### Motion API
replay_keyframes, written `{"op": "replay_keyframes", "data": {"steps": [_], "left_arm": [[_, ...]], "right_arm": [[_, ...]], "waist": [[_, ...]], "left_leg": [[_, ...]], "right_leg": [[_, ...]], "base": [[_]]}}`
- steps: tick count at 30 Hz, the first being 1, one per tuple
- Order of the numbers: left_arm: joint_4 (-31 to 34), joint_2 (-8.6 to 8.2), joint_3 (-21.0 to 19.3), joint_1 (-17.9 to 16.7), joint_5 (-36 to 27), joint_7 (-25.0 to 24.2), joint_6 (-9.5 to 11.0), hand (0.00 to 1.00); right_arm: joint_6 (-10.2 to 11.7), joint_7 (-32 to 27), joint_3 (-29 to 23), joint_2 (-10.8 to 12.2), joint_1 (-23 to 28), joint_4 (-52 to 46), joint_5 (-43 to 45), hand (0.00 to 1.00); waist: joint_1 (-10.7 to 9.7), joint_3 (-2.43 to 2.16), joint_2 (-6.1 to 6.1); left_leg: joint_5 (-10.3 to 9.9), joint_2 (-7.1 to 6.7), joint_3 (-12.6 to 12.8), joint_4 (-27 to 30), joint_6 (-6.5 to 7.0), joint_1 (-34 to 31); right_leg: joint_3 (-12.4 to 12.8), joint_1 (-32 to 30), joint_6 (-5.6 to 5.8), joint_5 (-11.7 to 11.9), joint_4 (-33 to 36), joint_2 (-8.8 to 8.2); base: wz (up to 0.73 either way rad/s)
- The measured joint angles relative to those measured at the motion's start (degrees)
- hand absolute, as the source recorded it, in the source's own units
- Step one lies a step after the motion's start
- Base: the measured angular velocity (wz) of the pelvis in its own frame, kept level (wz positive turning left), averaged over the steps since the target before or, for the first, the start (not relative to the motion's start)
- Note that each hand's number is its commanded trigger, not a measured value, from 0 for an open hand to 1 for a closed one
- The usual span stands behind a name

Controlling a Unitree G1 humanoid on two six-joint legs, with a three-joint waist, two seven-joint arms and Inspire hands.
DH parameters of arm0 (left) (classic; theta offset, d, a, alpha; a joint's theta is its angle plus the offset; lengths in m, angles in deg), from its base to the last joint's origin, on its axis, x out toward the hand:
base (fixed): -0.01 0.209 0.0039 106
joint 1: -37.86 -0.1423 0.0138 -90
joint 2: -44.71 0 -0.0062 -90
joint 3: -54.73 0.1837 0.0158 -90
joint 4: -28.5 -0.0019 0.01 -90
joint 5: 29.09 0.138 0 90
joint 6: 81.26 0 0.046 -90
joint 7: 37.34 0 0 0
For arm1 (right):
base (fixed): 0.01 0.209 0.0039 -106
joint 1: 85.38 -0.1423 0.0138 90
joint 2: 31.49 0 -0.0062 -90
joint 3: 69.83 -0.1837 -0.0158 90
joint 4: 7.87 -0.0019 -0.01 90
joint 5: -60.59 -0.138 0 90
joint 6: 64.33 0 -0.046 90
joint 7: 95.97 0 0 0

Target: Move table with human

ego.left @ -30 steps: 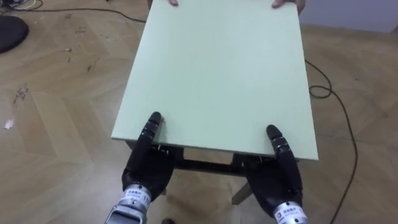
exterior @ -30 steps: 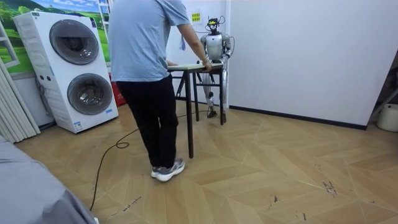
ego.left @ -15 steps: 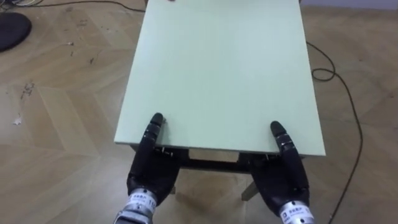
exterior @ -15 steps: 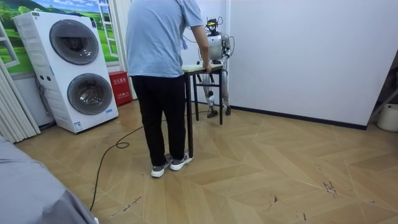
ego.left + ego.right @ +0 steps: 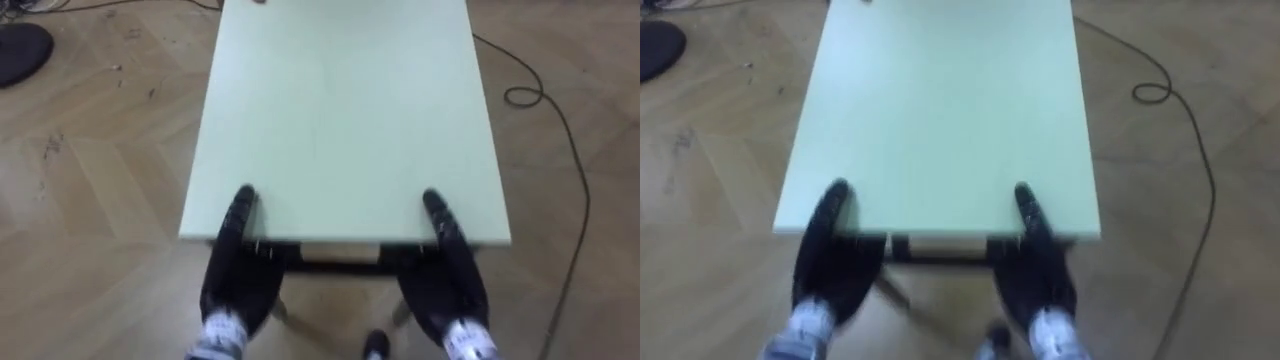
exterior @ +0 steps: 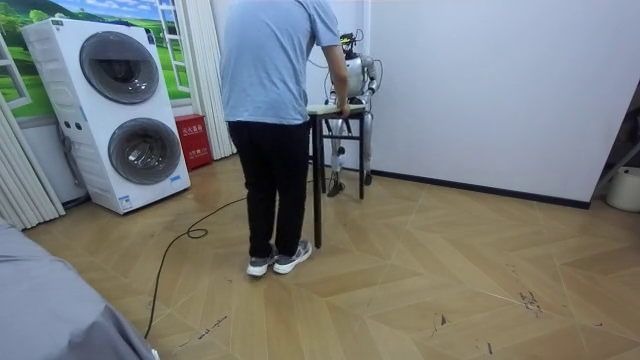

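A pale green table (image 5: 340,120) stretches away from me on dark legs. My left hand (image 5: 238,275) grips its near edge at the left corner, thumb lying on top and palm beneath. At the right corner my right hand (image 5: 445,280) holds the same edge in the same way. Both hands appear again in the right eye view, left hand (image 5: 830,260) and right hand (image 5: 1035,265). In the room view a person (image 6: 275,120) in a blue shirt stands at the far end of the table (image 6: 335,108), one hand on its edge. I stand at the other end, close to the white wall.
A dark cable (image 5: 545,110) loops over the wooden floor right of the table. At the far left lies a dark round base (image 5: 20,48). Stacked washing machines (image 6: 120,110) and a red box (image 6: 190,142) stand at the room view's left.
The person has stepped toward the room view's right, and the table and I have moved with them toward the wall. Both my hands have kept their hold.
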Motion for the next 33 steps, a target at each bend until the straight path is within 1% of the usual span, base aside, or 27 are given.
{"op": "replay_keyframes", "data": {"steps": [1, 2, 3, 4, 5, 6, 7, 8, 9, 10, 11, 12, 13, 15, 16, 20, 23, 25, 28, 30, 32, 33], "left_arm": [[-0.33, -0.01, 0.02, 0.08, 0.09, 0.02, -0.14, 1.00], [-0.69, -0.07, 0.08, 0.21, 0.16, 0.02, -0.45, 1.00], [-0.76, -0.03, 0.20, 0.29, 1.26, 0.23, -1.15, 1.00], [-0.67, 0.10, 0.47, 0.20, 2.08, 0.21, -1.25, 1.00], [-0.67, 0.06, 0.55, 0.20, 2.41, 0.21, -1.28, 1.00], [-0.66, 0.05, 0.63, 0.17, 2.43, 0.21, -1.28, 1.00], [-0.59, -0.15, 0.53, 0.18, 2.35, 0.21, -1.23, 1.00], [-0.57, -0.13, 0.45, 0.19, 2.36, 0.21, -1.16, 1.00], [-0.53, 0.08, 0.45, 0.20, 2.57, 0.21, -0.66, 1.00], [-0.19, 0.51, 0.43, 0.22, 2.82, 0.17, -0.53, 1.00], [-0.13, 0.80, 0.42, 0.21, 2.82, 0.17, -0.39, 1.00], [-0.04, 1.38, 0.43, 0.20, 2.81, 0.18, -0.32, 1.00], [0.00, 1.72, 0.39, 0.06, 2.78, 0.20, -0.22, 1.00], [0.31, 1.75, 0.35, -0.28, 2.78, 0.20, -0.21, 1.00], [0.63, 1.86, 0.35, -0.50, 2.78, 0.20, -0.11, 1.00], [0.80, 2.16, 0.39, -0.61, 2.78, 0.25, 0.11, 1.00], [0.98, 2.25, 0.24, -1.15, 2.79, 0.25, 0.51, 1.00], [1.86, 2.47, -0.07, -2.40, 2.79, 0.23, 0.60, 1.00], [2.00, 2.31, -0.38, -3.11, 2.14, 0.37, 0.64, 1.00], [2.00, 2.36, -0.34, -3.50, 1.16, 0.61, 0.53, 1.00], [2.01, 2.34, -0.17, -3.85, 1.06, 0.59, 0.29, 1.00], [2.02, 2.18, -0.08, -3.86, 1.06, 0.58, 0.05, 1.00]], "right_arm": [[-0.61, -0.08, -0.59, -0.61, 0.16, 0.08, -0.38, 1.00], [-0.78, -0.08, -0.68, -0.67, 0.64, 0.10, -0.62, 1.00], [-0.58, 0.16, -0.78, -0.65, 1.97, -0.16, -1.59, 1.00], [-0.48, 0.30, -0.79, -0.82, 3.09, -0.61, -2.48, 1.00], [-0.14, 0.42, -0.76, -0.82, 3.39, -0.69, -2.70, 1.00], [0.53, 0.47, -0.37, -0.98, 3.47, -0.70, -2.86, 1.00], [1.17, 0.35, 0.28, -0.94, 3.16, -0.72, -3.08, 1.00], [1.68, 0.11, 1.01, -0.89, 2.88, -0.72, -3.52, 1.00], [2.50, -0.26, 2.04, -1.46, 2.50, -0.72, -4.52, 1.00], [2.90, -0.57, 2.79, -1.53, 2.18, -0.71, -5.23, 1.00], [3.03, -0.77, 3.01, -1.57, 2.03, -0.68, -5.44, 1.00], [3.32, -1.14, 3.60, -1.59, 2.00, -0.66, -5.46, 1.00], [3.45, -1.27, 3.87, -1.64, 2.01, -0.66, -5.48, 1.00], [3.67, -1.26, 4.04, -1.63, 2.06, -0.66, -5.47, 1.00], [3.73, -1.24, 4.10, -1.62, 2.06, -0.67, -5.43, 1.00], [4.41, -1.24, 4.74, -1.72, 2.15, -0.67, -5.46, 1.00], [5.15, -1.27, 5.78, -1.81, 2.15, -0.66, -5.59, 1.00], [5.25, -1.27, 6.55, -2.08, 2.16, -0.67, -5.58, 1.00], [5.22, -1.24, 7.02, -2.08, 2.17, -1.09, -4.66, 1.00], [5.31, -1.24, 7.26, -2.17, 2.17, -1.10, -4.01, 1.00], [5.47, -1.24, 7.42, -3.08, 2.17, -1.10, -4.07, 1.00], [5.50, -1.00, 7.35, -3.53, 2.03, -1.10, -4.22, 1.00]], "waist": [[-0.79, 0.23, -0.04], [-1.27, 0.26, 0.04], [-1.35, 0.25, -0.37], [-1.15, 0.08, -0.86], [-1.15, 0.08, -0.88], [-0.89, 0.09, -0.91], [0.42, 0.08, -1.13], [0.82, 0.13, -1.22], [1.38, 0.02, -0.90], [2.46, 0.02, -0.93], [2.94, 0.01, -0.92], [3.61, 0.03, -0.99], [3.63, -0.03, -1.12], [3.55, -0.05, -1.15], [3.63, -0.13, -1.36], [3.42, -0.16, -1.58], [3.83, -0.14, -1.54], [4.42, -0.07, -1.41], [4.73, 0.00, -1.31], [4.91, 0.02, -1.29], [5.04, 0.05, -1.23], [5.56, 0.10, -1.08]], "left_leg": [[0.55, 0.83, 3.97, 0.00, 0.32, -0.34], [0.70, 1.55, 5.74, -0.14, 0.60, -0.27], [2.11, 1.91, 7.35, -1.72, 0.41, 0.21], [3.32, 2.72, 10.01, -2.94, -0.38, 0.61], [3.77, 3.24, 11.32, -3.28, -0.80, 0.78], [4.56, 3.60, 12.92, -3.62, -1.61, 1.27], [4.77, 3.39, 13.49, -3.24, -1.95, 1.18], [4.82, 3.32, 13.24, -3.06, -2.06, 1.01], [5.21, 3.35, 12.98, -3.45, -2.33, 0.82], [5.84, 3.66, 12.66, -4.56, -2.36, 1.39], [6.09, 3.97, 12.34, -5.32, -2.42, 1.62], [6.57, 4.27, 11.42, -6.20, -2.43, 2.35], [6.79, 4.53, 11.41, -6.80, -2.42, 2.53], [6.83, 4.78, 11.56, -6.94, -2.36, 2.47], [6.84, 4.87, 11.52, -7.02, -2.34, 2.40], [6.84, 5.10, 10.41, -6.96, -2.35, 2.50], [6.84, 5.41, 9.52, -6.98, -2.35, 2.58], [6.83, 5.92, 9.07, -7.04, -2.38, 2.53], [6.84, 5.97, 8.16, -7.28, -2.40, 2.36], [6.83, 5.92, 7.77, -7.35, -2.40, 2.10], [6.83, 5.73, 7.06, -7.44, -2.40, 1.64], [6.84, 5.66, 6.62, -7.37, -2.39, 1.33]], "right_leg": [[0.88, 0.11, -2.11, -3.33, 3.82, -0.92], [0.91, -0.25, -3.81, -7.12, 8.39, -1.86], [0.97, -0.44, -3.80, -14.79, 17.97, -3.17], [1.29, 0.80, -3.39, -20.44, 25.68, -4.63], [1.30, 2.21, -3.09, -23.07, 28.04, -5.37], [1.23, 5.79, -2.18, -27.12, 29.56, -6.61], [1.31, 8.42, -1.17, -29.07, 27.24, -6.66], [1.50, 8.81, -2.18, -29.00, 25.41, -5.74], [1.92, 9.35, -3.29, -27.91, 22.60, -4.29], [2.46, 10.43, -5.09, -26.71, 19.13, -2.62], [2.59, 11.21, -5.75, -26.09, 17.14, -1.80], [2.73, 12.59, -6.26, -24.65, 14.25, -0.64], [2.74, 13.27, -6.34, -23.77, 12.32, -0.07], [2.73, 13.85, -6.15, -22.95, 10.87, 0.35], [2.72, 13.99, -6.10, -22.67, 10.23, 0.50], [2.26, 15.04, -5.90, -22.40, 8.65, 0.88], [2.18, 15.54, -5.39, -21.96, 8.02, 1.32], [1.89, 16.30, -5.24, -21.05, 6.37, 1.94], [1.04, 16.85, -5.33, -20.89, 5.62, 1.95], [0.67, 16.88, -5.20, -20.65, 5.49, 1.85], [0.22, 16.88, -5.17, -20.54, 5.29, 1.65], [-0.24, 16.89, -5.19, -20.51, 5.20, 1.48]], "base": [[0.52], [0.60], [0.55], [0.48], [0.25], [-0.10], [-0.28], [-0.37], [-0.43], [-0.44], [-0.53], [-0.31], [-0.20], [-0.10], [-0.09], [0.04], [0.04], [0.04], [0.15], [0.12], [0.17], [0.24]]}}
